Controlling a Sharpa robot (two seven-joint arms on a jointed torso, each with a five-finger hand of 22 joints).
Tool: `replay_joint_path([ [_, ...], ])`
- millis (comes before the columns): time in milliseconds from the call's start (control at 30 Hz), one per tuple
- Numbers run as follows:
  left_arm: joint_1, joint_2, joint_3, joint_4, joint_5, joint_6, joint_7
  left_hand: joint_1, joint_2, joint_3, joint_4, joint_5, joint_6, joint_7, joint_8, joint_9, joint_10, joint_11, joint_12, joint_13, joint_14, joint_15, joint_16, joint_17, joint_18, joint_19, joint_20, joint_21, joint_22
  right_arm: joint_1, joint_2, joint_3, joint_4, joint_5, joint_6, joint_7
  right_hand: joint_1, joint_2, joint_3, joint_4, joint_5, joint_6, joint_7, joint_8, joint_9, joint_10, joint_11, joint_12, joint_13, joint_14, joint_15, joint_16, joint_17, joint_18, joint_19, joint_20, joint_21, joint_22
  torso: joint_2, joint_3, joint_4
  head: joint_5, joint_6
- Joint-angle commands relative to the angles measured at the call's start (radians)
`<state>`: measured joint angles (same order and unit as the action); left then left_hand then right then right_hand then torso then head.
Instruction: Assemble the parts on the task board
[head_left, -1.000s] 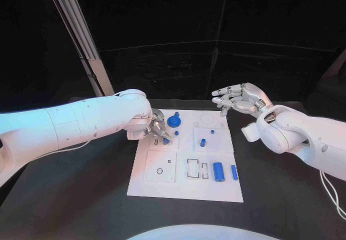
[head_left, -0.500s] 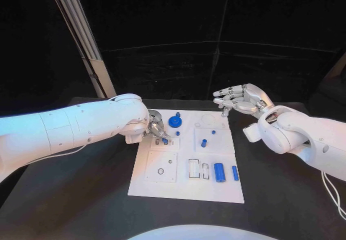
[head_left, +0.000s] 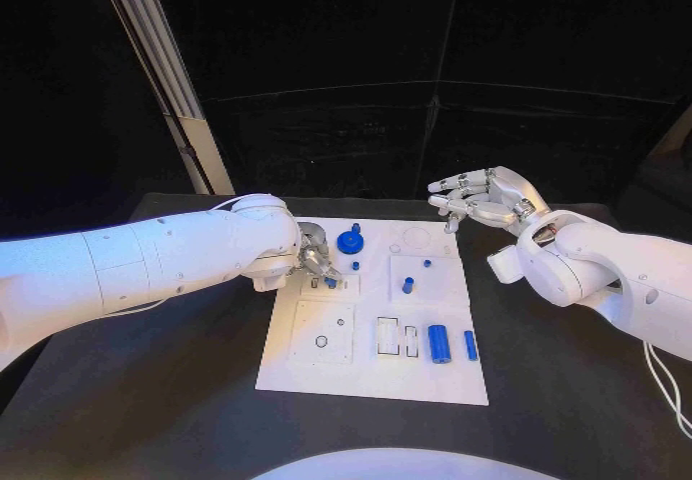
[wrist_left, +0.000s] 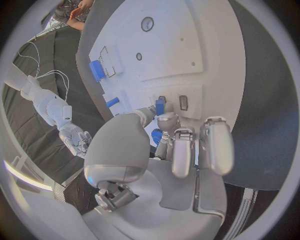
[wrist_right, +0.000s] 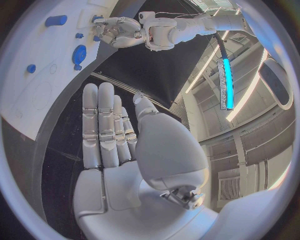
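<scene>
Blue part (wrist_left: 160, 106) sits pinched upright in left hand (head_left: 316, 262), probably right over its slot (wrist_left: 183, 102); right hand (head_left: 483, 202) hovers open, farther off.

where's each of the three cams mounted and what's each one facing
Head view: on the robot's head, looking down at the task board; both arms show.
Left wrist view: behind the left hand, facing the board, fingers at a small blue part.
Right wrist view: behind the right hand, raised off the board, fingers apart, empty.
Shared: the right wrist view also catches the left hand and board.
</scene>
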<state>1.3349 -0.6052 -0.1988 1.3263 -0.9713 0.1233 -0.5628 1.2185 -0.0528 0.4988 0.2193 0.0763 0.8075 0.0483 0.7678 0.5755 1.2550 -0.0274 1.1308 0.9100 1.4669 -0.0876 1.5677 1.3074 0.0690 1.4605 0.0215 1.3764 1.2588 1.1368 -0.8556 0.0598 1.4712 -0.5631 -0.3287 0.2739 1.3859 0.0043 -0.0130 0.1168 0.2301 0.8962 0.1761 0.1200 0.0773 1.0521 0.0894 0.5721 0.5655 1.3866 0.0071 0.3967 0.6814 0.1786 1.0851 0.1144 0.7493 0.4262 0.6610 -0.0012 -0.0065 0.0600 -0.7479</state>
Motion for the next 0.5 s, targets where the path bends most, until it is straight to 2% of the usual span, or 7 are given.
replay_joint_path([
  [33, -0.003, -0.004, -0.001, 0.004, -0.037, -0.01, 0.006, 0.004, 0.01, 0.096, -0.09, -0.004, 0.003, -0.004, 0.003, -0.001, 0.008, -0.001, 0.003, 0.001, 0.104, -0.002, 0.003, 0.263, -0.005, 0.006, -0.002, 0.002, 0.001, 0.002, 0.001, 0.0, 0.0, 0.005, 0.012, 0.005, 0.0, 0.006, -0.002, 0.001, 0.003, -0.007, -0.002, 0.004, -0.001, -0.007, -0.003, 0.006, -0.002, 0.005, 0.003, -0.004, -0.001, 0.005, 0.003, 0.0, -0.006, -0.001, 0.0, 0.0006, 0.0, 0.0, -0.001],
  [500, -0.005, -0.012, -0.001, 0.015, -0.039, 0.045, -0.01, 0.001, 0.01, 0.098, -0.091, -0.008, 0.004, -0.004, 0.004, 0.0, 0.009, -0.001, 0.004, 0.002, 0.104, -0.002, 0.003, 0.263, -0.006, 0.007, -0.002, 0.004, 0.005, 0.001, 0.004, 0.0, -0.007, 0.005, 0.018, 0.004, 0.0, 0.006, -0.002, 0.001, 0.003, -0.007, -0.002, 0.004, -0.001, -0.007, -0.003, 0.006, -0.002, 0.005, 0.003, -0.004, -0.001, 0.005, 0.003, 0.0, -0.006, -0.001, 0.0, 0.0006, -0.0005, 0.001, -0.006],
])
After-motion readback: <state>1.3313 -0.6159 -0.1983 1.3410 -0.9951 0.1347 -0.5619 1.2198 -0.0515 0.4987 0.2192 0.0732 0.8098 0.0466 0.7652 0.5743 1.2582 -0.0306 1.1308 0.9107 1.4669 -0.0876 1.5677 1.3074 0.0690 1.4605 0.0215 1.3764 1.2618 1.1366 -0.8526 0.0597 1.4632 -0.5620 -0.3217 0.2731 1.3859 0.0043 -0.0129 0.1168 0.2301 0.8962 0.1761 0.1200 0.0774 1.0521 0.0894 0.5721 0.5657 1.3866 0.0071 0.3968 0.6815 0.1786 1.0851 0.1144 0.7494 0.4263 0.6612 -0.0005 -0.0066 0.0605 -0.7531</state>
